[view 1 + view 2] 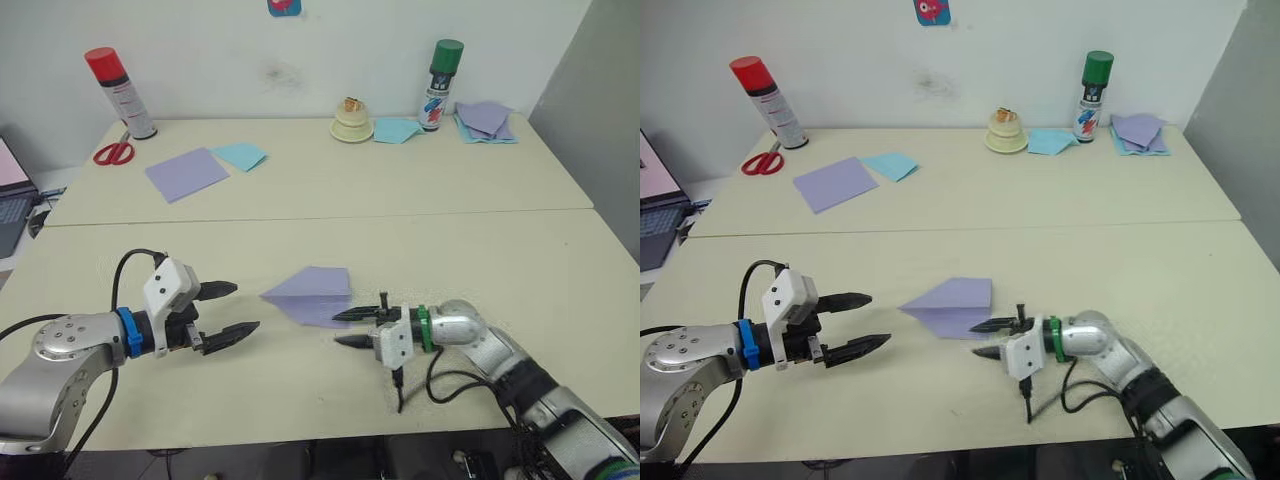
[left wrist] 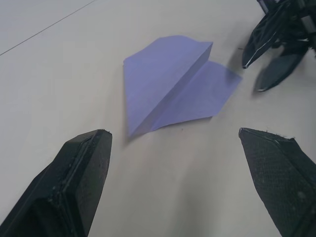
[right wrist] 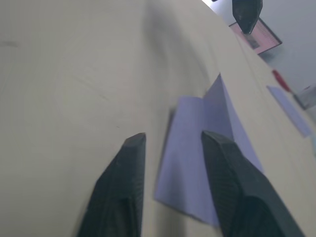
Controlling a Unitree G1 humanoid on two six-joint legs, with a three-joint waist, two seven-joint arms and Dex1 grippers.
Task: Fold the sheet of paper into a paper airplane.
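On the near table (image 1: 560, 260), midway between our two grippers, lay the paper airplane (image 1: 312, 295): lavender, folded to a dart, nose toward our left, one wing tilted up along the middle crease, touching the tabletop only.

Left gripper (image 1: 228, 311): fingers spread wide, holding nothing, tips aimed at the airplane's nose, near it but apart. From the left wrist view the airplane (image 2: 170, 91) sat beyond both black fingers (image 2: 74, 182), with our other gripper past its tail.

Right gripper (image 1: 350, 327): fingers parted a little, empty, tips just beside the airplane's tail edge. In the right wrist view one finger (image 3: 232, 182) overlapped the purple paper; we could not tell whether it touched.

Far table, our left side:
- spray can, red cap (image 1: 120, 92), upright by the wall
- red scissors (image 1: 115, 152), just beside that can
- lavender square (image 1: 186, 174), flat
- light-blue sheet (image 1: 240, 155), just beside the square

Far table, our right side:
- small cream dish (image 1: 352, 121), something on top that we could not make out
- light-blue sheet (image 1: 397, 130), between dish and green can
- spray can, green cap (image 1: 440, 84), upright
- pile of lavender and blue sheets (image 1: 485, 120), beside the green can

Laptop (image 1: 12, 195): at our far left edge, off the tables.
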